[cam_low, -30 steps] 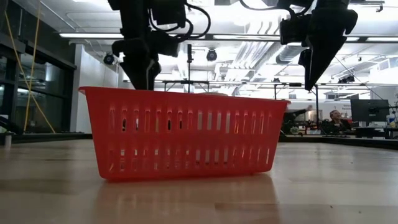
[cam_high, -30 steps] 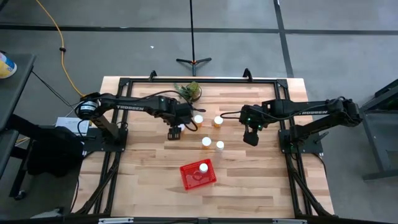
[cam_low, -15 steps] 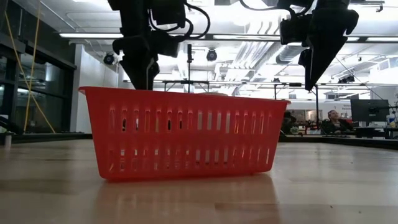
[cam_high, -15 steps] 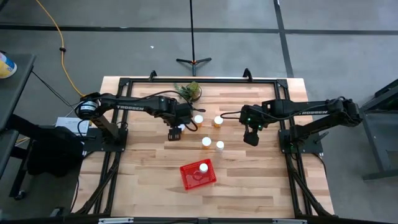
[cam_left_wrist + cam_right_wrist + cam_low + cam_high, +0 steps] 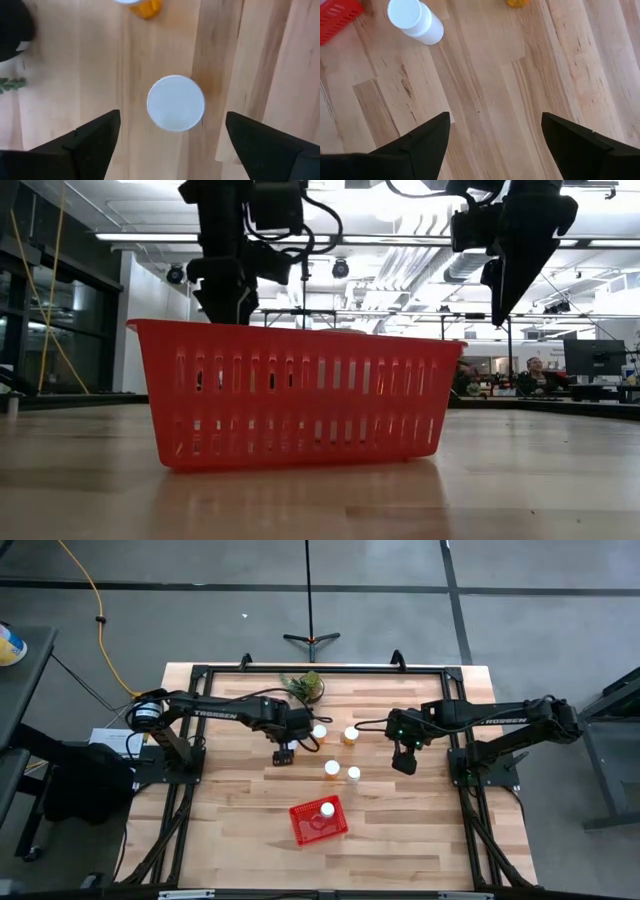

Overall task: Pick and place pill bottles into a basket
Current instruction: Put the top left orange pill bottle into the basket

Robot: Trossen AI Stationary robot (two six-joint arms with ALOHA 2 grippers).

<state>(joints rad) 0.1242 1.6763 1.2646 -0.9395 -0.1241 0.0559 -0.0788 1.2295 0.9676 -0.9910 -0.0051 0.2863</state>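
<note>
My left gripper is open and points down over one upright pill bottle, whose white cap shows between the two fingers, apart from both. Other bottles stand on the table: two toward the far side and two at the middle. One bottle stands in the red basket near the front. My right gripper is open and empty, hanging above bare wood right of the bottles.
A small green potted plant stands at the far edge, behind the bottles. In the low view the basket fills the foreground, with both grippers above and behind it. Black frame rails run along the table's edges.
My left gripper has shifted a little toward the table's right edge, over the bottle beneath it. My right arm has kept still, and no bottle has moved.
</note>
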